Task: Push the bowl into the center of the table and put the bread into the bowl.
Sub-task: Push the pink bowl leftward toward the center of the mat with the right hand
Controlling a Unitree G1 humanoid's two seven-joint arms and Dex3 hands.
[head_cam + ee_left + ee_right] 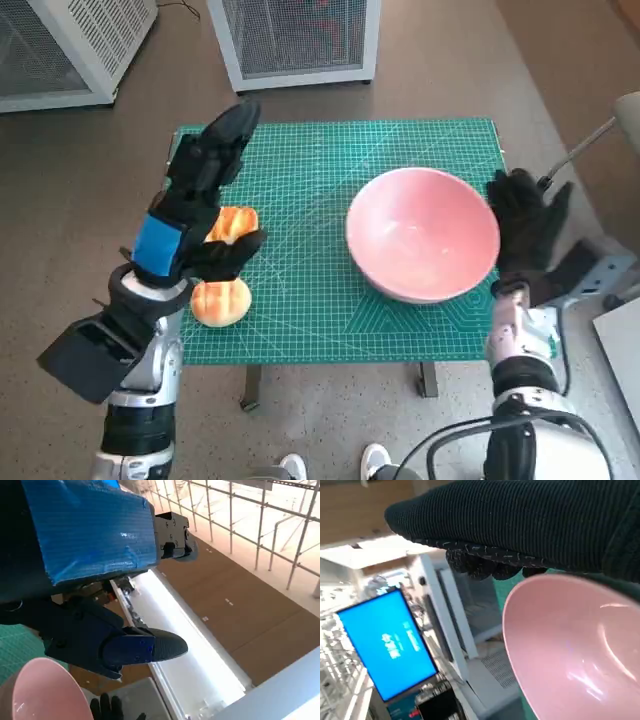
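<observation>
At the left side of the desk, which is covered by a green cutting mat, the left hand hangs above the bread. Its fingers are spread wide and hold nothing, and the thumb reaches across the top of the bread. The bread lies near the mat's left edge, well apart from the bowl. The pink bowl stands upright toward the right side of the mat. Just beside the bowl's right rim is the right hand, at the desk's right edge; its gloved fingers are apart and hold nothing. In the right wrist view the glove sits right against the bowl's rim.
</observation>
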